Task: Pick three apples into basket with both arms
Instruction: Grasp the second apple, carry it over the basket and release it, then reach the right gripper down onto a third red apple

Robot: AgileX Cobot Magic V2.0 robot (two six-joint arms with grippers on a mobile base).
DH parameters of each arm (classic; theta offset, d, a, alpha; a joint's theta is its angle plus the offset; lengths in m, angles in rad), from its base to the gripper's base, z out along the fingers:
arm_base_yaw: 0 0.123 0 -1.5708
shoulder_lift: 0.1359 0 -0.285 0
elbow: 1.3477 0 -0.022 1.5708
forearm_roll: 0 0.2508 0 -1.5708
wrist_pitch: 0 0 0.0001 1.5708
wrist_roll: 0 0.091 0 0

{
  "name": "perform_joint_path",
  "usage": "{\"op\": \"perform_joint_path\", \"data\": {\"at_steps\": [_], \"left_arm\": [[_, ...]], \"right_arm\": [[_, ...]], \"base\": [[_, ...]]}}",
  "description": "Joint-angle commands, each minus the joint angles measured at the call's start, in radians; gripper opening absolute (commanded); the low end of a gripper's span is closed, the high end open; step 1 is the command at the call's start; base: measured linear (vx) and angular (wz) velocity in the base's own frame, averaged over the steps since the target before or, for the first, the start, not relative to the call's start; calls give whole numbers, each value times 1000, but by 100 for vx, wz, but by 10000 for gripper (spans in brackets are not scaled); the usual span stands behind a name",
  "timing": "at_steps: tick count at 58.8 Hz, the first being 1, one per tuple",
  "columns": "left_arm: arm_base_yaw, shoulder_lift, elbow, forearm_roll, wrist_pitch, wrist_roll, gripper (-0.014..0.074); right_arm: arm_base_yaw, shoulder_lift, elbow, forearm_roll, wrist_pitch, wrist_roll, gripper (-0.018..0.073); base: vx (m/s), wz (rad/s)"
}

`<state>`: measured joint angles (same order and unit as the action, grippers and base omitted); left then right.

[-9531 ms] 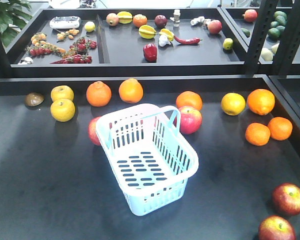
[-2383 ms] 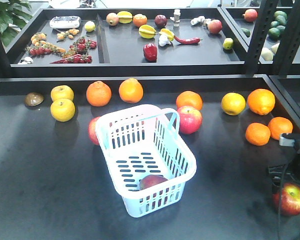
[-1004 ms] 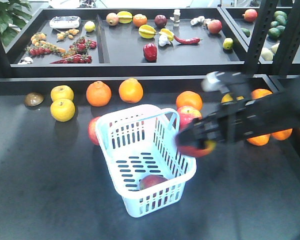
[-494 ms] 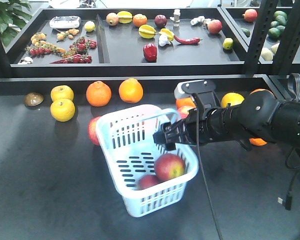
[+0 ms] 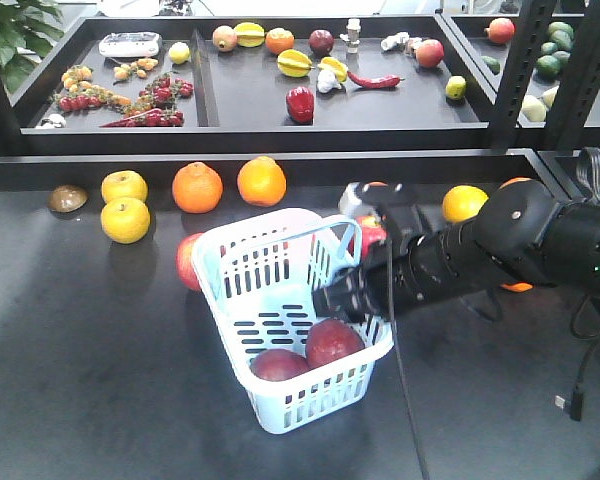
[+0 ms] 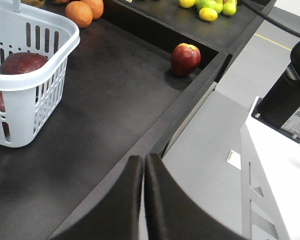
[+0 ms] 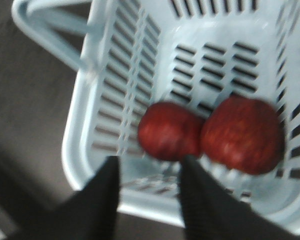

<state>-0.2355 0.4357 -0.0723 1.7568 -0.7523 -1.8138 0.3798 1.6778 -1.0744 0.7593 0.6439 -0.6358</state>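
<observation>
Front view: two apples (image 5: 305,353) sit in the basket (image 5: 242,250), just below the right gripper (image 5: 338,300), so I'd say one's left to go. Dark surface (image 5: 80,330), fruit shelf behind.

Left wrist view: left gripper (image 6: 142,167) clenched on nothing, third apple (image 6: 185,58) well ahead by the surface's edge.

Right wrist view: right gripper (image 7: 149,172) released, empty, apples just beyond its tips.

Black matte desk (image 5: 80,330) carries two round yellow fruits (image 5: 126,206), two round oranges (image 5: 230,185) and a brown flattish object (image 5: 68,198) along its rear-left edge.
</observation>
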Motion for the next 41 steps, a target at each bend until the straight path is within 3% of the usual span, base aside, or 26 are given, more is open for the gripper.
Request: {"op": "perform_joint_path", "data": {"at_steps": [1,6,10,16,21,28,34,41], "left_arm": [[-7,6,-23,-16,7,-10,-6],[-7,6,-23,-16,7,-10,-6],[-7,6,-23,-16,7,-10,-6],[-7,6,-23,-16,7,-10,-6],[-7,6,-23,-16,7,-10,-6],[-7,6,-23,-16,7,-10,-6],[-7,6,-23,-16,7,-10,-6],[-7,6,-23,-16,7,-10,-6]], "right_arm": [[-3,-65,-25,-12,76,5,-16],[-3,-106,-25,-69,121,51,-10],[-3,-155,-25,-168,157,129,-8],[-3,-252,-23,-405,214,293,-6],[-7,-343,6,-641,247,488,-6],[-74,-471,104,-901,255,724,-2],[-174,-548,197,-984,237,810,12],[-357,-572,281,-977,224,832,69]], "base": [[0,0],[0,0],[0,0],[0,0],[0,0],[0,0],[0,0],[0,0]]}}
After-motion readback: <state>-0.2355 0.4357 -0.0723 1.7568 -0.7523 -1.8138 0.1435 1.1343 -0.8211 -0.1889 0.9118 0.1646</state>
